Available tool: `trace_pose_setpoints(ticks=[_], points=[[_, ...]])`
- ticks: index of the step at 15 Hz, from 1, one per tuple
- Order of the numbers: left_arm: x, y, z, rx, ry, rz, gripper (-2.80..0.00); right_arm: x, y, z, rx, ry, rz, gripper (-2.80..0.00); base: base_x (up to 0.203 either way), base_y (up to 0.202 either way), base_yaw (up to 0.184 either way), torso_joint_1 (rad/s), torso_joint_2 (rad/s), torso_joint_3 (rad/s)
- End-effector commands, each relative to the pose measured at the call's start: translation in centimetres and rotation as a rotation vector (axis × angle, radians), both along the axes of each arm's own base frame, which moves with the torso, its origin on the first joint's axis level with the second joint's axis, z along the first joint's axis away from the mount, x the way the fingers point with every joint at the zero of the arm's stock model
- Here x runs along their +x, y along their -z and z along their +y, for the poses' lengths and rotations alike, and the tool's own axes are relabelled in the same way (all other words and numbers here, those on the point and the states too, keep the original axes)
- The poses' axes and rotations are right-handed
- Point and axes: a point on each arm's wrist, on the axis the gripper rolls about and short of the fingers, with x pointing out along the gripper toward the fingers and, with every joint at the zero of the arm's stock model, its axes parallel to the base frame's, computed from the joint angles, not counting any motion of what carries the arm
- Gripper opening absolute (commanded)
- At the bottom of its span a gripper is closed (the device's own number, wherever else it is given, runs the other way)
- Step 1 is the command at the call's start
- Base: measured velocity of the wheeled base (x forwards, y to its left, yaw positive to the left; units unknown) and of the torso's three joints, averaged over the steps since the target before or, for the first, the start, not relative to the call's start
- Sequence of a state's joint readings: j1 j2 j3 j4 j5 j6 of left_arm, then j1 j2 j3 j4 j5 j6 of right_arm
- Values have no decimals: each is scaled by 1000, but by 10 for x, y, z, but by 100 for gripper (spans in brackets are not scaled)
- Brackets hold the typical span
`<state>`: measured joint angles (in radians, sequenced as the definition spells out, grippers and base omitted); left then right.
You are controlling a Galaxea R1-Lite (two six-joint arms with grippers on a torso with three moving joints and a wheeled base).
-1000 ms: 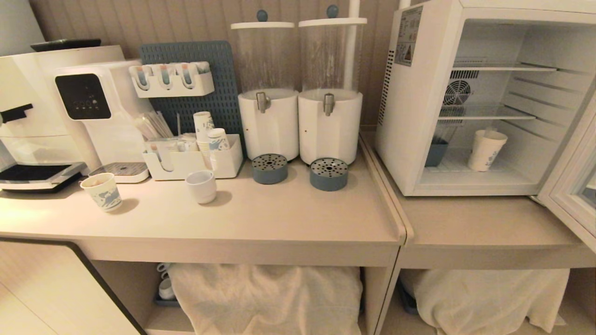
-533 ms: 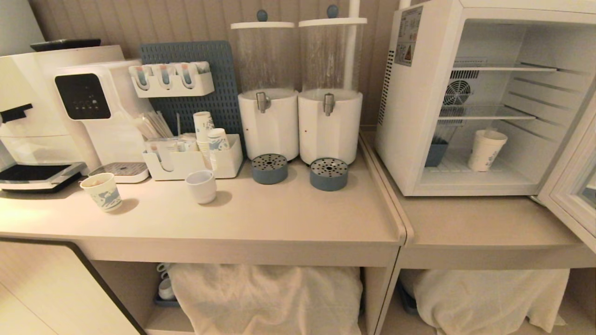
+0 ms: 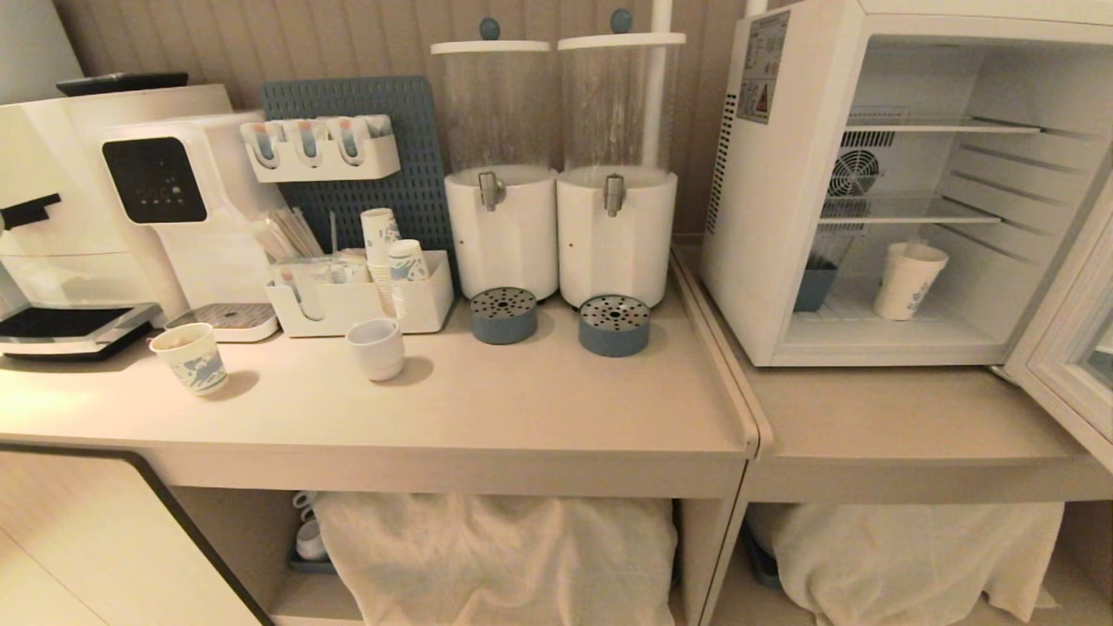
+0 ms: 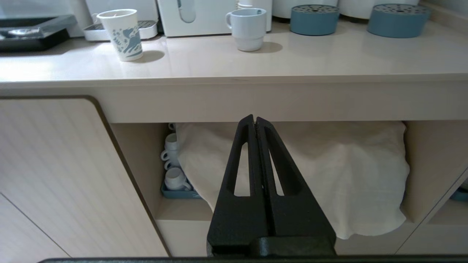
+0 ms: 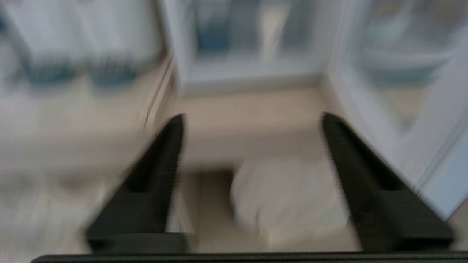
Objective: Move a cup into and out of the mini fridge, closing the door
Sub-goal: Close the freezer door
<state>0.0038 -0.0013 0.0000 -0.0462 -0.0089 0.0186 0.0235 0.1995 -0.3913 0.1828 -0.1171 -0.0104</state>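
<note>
While the door (image 3: 1074, 348) of the mini fridge (image 3: 783, 191) hangs wide open, the cup (image 3: 907, 280) stands upright on the fridge's bottom floor, well ahead of the right gripper (image 5: 252, 120), whose fingers are spread apart and hold nothing below the edge of the counter (image 3: 904, 417). The left gripper (image 4: 255, 122) hangs lower still, clenched tight on nothing in front of a white cloth (image 4: 329, 168) under the counter, with a patterned paper cup (image 4: 122, 33) and a mug (image 4: 248, 28) above and beyond it.
</note>
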Motion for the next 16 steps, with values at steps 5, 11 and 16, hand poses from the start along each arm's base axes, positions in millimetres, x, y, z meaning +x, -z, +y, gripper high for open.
trace_pose_setpoints(ticks=[5, 11, 16], points=[[1, 5, 0, -10, -2, 17, -280, 14, 55, 3, -7, -98, 46, -280, 0, 0, 0, 0, 0, 0], [1, 5, 0, -10, -2, 17, -280, 23, 81, 4, -24, -118, 56, -280, 0, 0, 0, 0, 0, 0], [1, 5, 0, -11, -2, 17, -280, 22, 91, 4, -28, -116, 159, -280, 0, 0, 0, 0, 0, 0]])
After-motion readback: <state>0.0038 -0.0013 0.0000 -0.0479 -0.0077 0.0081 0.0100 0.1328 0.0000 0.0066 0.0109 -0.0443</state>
